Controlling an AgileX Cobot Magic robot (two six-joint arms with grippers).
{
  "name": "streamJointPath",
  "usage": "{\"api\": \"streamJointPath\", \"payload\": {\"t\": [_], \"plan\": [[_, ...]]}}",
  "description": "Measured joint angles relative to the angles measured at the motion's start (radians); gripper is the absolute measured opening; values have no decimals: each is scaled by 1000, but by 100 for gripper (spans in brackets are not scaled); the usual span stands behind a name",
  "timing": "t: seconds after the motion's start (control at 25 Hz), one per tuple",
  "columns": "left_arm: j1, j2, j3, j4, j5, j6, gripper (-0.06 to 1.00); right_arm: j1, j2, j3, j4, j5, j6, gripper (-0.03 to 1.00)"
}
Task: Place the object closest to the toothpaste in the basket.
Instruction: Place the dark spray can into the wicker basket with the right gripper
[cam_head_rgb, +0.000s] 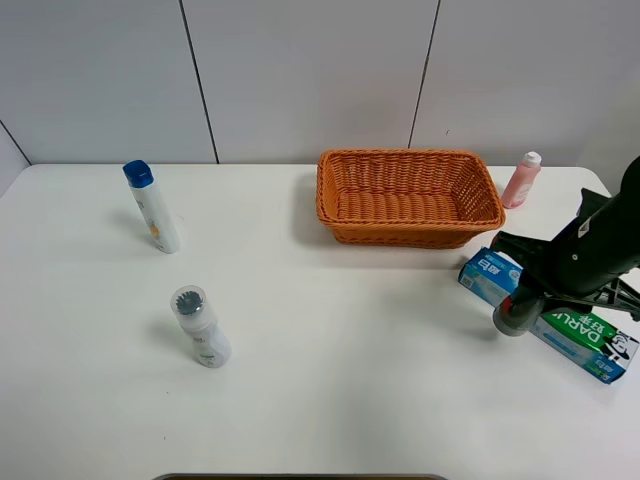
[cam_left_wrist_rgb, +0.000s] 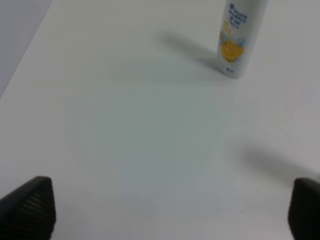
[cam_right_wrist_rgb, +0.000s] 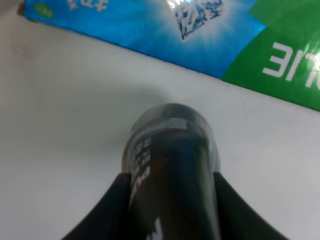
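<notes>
Dark cylindrical bottle with a grey cap (cam_head_rgb: 516, 314) clamped tight between the jaws of the right gripper (cam_right_wrist_rgb: 171, 200), over the right part of the white table (cam_head_rgb: 330, 400). Just beside it, the blue and green toothpaste box (cam_head_rgb: 585, 343), lying close to the right table edge. Orange woven basket (cam_head_rgb: 408, 232) near, toward the back wall, with bare table between. Small pink bottle (cam_head_rgb: 521, 180) beside the basket's right end. Well apart on the left, a white bottle with blue cap (cam_head_rgb: 155, 210) and a white bottle with grey lid (cam_head_rgb: 200, 330). Left gripper (cam_left_wrist_rgb: 167, 210) over bare table, jaws wide apart.
</notes>
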Motion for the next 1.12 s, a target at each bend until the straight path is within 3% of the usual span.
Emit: {"api": "streamJointPath", "payload": {"t": [0.32,0.64,1.12], "plan": [[0,0,0,0,0,0,94,0,-156,0,0,35,-95,35],[0,0,0,0,0,0,94,0,-244,0,3,42,-282,35],[0,0,0,0,0,0,94,75,-254,-53,51,-139,-500,35]]}}
